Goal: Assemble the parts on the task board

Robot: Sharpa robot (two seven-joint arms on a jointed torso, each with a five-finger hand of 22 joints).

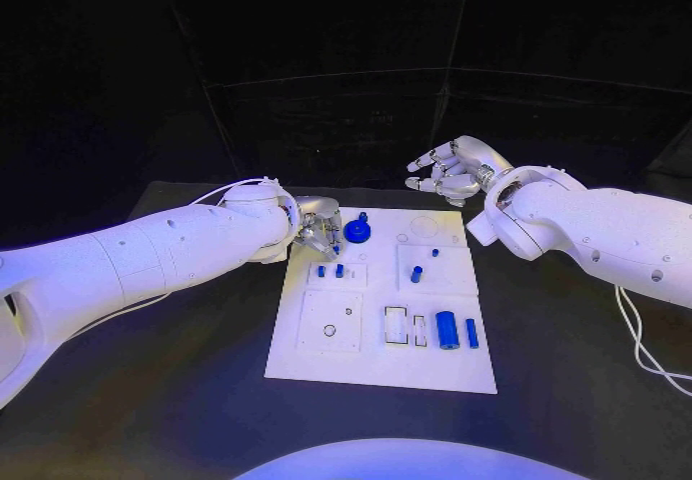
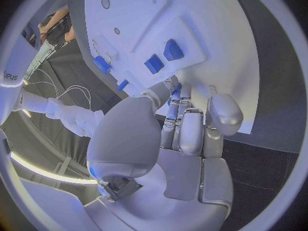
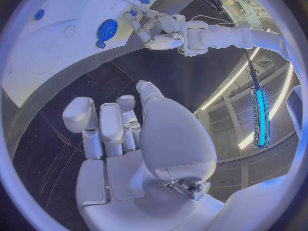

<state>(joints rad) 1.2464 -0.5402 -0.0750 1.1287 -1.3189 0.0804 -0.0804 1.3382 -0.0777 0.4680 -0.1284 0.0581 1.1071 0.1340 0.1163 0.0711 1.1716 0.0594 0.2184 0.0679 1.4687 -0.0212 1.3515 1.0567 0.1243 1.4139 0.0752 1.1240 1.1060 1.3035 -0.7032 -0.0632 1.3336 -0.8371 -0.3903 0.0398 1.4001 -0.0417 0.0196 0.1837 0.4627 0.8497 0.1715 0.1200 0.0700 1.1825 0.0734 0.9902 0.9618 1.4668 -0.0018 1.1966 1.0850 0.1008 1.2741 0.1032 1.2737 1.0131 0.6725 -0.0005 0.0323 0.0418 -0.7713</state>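
Observation:
The white task board [image 1: 378, 350] lies in the middle of the table. A blue gear [image 1: 356, 233] sits near its far left corner and appears as the gear [image 3: 107, 30] in the right wrist view. My left hand [image 1: 317, 234] is right beside the gear at the board's left edge. It seems to pinch a small blue part [image 3: 133, 13] at its fingertips. In its own view the left hand [image 2: 186, 131] curls over the board [image 2: 205, 20]. My right hand [image 1: 451, 170] hovers past the board's far edge, fingers loosely bent, holding nothing.
Small blue pegs [image 1: 329, 270] stand in the board's left block, and others [image 1: 417, 273] stand right of them. Two blue cylinders [image 1: 447, 329] lie near the board's near right corner. Black table surrounds the board, and a white cable [image 1: 635, 330] trails at the right.

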